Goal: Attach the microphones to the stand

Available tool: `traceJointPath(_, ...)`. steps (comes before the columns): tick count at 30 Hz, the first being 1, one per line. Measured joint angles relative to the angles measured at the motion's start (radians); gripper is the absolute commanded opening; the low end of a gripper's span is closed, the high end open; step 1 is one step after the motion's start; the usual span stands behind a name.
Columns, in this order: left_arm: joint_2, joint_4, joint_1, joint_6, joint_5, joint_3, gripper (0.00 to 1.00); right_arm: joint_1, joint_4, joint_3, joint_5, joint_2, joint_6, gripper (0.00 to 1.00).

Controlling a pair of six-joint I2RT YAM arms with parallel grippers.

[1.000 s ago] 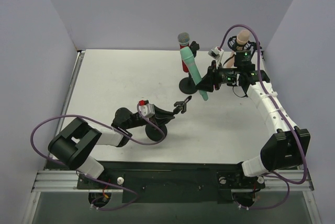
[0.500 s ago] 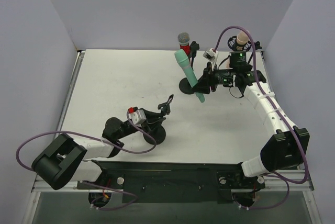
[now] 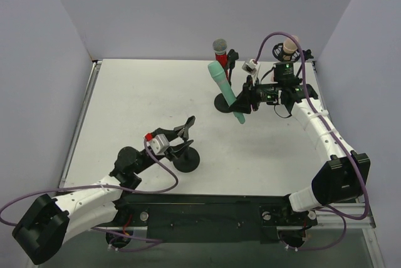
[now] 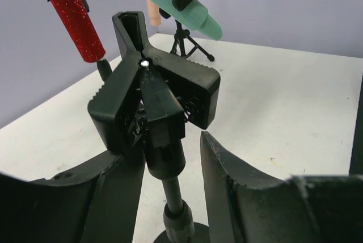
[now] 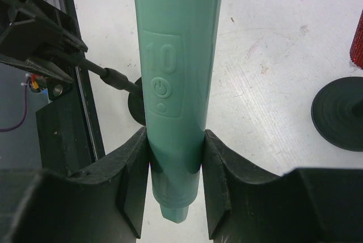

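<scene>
1. The right gripper [image 5: 177, 181] is clamped on the lower body of the mint green microphone [image 5: 176, 84], one finger on each side. The microphone's tail sticks out below the fingers.
2. In the top view the mint green microphone [image 3: 224, 86] hangs tilted above the table [image 3: 138, 99], head up and to the left, and crosses in front of the rear stand [image 3: 224, 103].
3. The rear stand holds the red microphone [image 3: 220, 55], silver mesh head up. The two microphones are close together.
4. The peach-pink microphone [image 3: 289, 46] sits at the far right corner, partly hidden behind the right arm and a purple cable [image 3: 276, 36].
5. The left gripper [image 4: 164, 149] has its fingers apart on either side of the post of the empty stand [image 4: 153, 98]. A gap shows on the right side, and the stand's black clip is vacant.
6. Markings on the mint green microphone: an embossed "10" above a power symbol. The lettering on the purple band at the top edge is cut off and unreadable.
</scene>
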Motion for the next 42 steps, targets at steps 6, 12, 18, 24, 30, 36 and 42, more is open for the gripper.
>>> traceJointPath(6,-0.045,-0.13,-0.122,0.027,-0.187,0.0,0.51,0.004,-0.012,0.0,0.0,0.0,-0.006,0.0)
traceJointPath(12,-0.003,-0.148,-0.176,0.025,-0.352,0.002,0.48,0.008,-0.018,0.0,0.0,0.005,-0.01,0.0)
traceJointPath(18,0.04,-0.145,-0.2,0.037,-0.434,0.007,0.0,0.012,-0.025,0.0,0.0,0.006,-0.015,0.0)
traceJointPath(24,0.057,-0.149,-0.203,0.047,-0.432,0.027,0.0,0.012,-0.034,0.0,0.0,0.006,-0.027,0.0)
traceJointPath(30,0.106,-0.153,-0.09,0.037,-0.218,0.067,0.0,0.012,-0.047,0.0,0.0,0.006,-0.04,0.0)
traceJointPath(36,0.267,-0.117,-0.001,-0.018,0.051,0.188,0.0,0.012,-0.067,0.0,0.001,0.006,-0.057,0.0)
traceJointPath(42,0.475,0.062,0.013,-0.109,0.257,0.338,0.0,0.011,-0.084,0.002,0.001,0.006,-0.069,0.0)
